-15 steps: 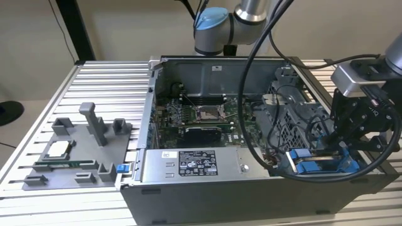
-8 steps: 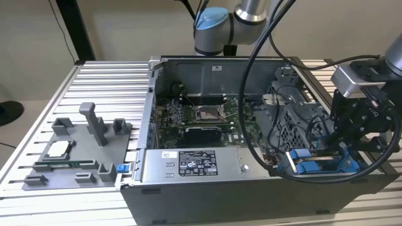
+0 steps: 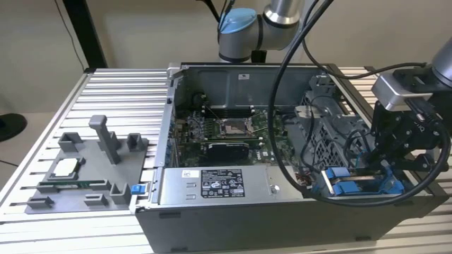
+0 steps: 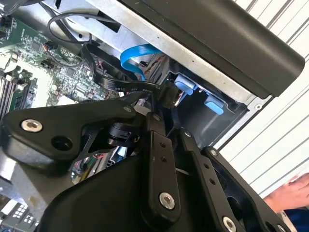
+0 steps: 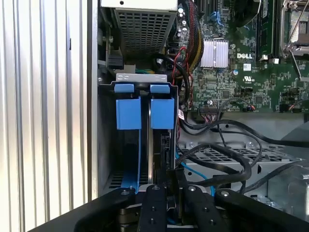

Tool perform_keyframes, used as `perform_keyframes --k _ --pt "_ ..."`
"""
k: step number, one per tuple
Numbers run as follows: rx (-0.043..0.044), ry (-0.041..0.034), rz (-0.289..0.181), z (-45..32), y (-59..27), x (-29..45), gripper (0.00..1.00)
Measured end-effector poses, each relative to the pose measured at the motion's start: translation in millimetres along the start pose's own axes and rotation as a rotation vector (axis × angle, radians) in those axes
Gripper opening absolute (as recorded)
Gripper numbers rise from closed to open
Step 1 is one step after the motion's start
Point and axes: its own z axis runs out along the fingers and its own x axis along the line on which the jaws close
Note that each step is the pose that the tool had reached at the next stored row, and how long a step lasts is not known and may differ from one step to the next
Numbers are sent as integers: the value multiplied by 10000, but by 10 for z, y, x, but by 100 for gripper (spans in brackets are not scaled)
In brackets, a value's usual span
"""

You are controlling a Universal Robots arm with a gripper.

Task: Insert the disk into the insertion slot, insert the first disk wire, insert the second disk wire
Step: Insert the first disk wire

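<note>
1. Hovering over the corner of the open computer case (image 3: 282, 222) at the exterior view's right, held the jaws pressed together on the black plug (image 4: 168, 94) of a flat black disk wire (image 4: 120, 84).
2. Found the disk (image 5: 128, 113) standing on edge inside the insertion slot (image 5: 104, 121), its two blue carrier tabs side by side at the mouth.
3. Could not tell whether the plug touched the disk.
4. Noted a blue ribbon cable (image 4: 133, 55) curling near the slot, the motherboard (image 5: 251, 82) beside it, and a grey power-supply box (image 3: 211, 185) along the case's near wall.
5. Saw the case resting on a ribbed metal counter (image 3: 106, 90), with a grey fixture tray (image 3: 78, 180) well apart at the exterior view's left.
</note>
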Motion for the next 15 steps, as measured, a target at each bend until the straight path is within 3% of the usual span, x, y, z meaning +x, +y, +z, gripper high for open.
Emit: perform_keyframes --k 15 --pt "-2 -1 -27 6 0 -10 0"
